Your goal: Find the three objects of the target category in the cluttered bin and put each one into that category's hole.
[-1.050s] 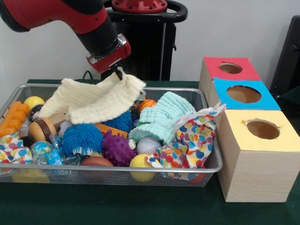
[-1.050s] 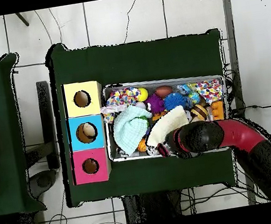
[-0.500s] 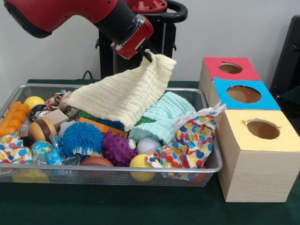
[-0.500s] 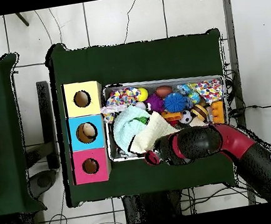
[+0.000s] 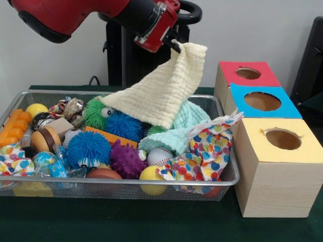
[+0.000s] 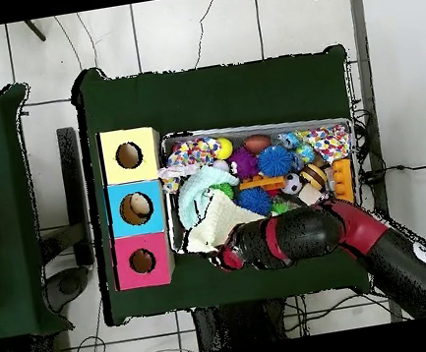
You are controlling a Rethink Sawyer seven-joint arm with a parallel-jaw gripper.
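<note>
Plain pale wall (image 5: 60, 60); white tiled floor (image 6: 194, 28); dark green table (image 6: 213, 84)

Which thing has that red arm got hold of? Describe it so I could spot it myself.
Look at the wire bin full of toys, left of the three wooden boxes. Above its back edge the gripper holds a pale cream waffle-textured cloth by one corner, its lower end draped on the pile. Unlike the mint cloth beneath, it is cream and partly lifted.

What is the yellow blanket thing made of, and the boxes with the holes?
The cream cloth looks like soft, crinkly woven cotton: it droops in folds from the gripper. The boxes look like pale wood or wood-print board, showing grain lines, with matte coloured tops.
</note>
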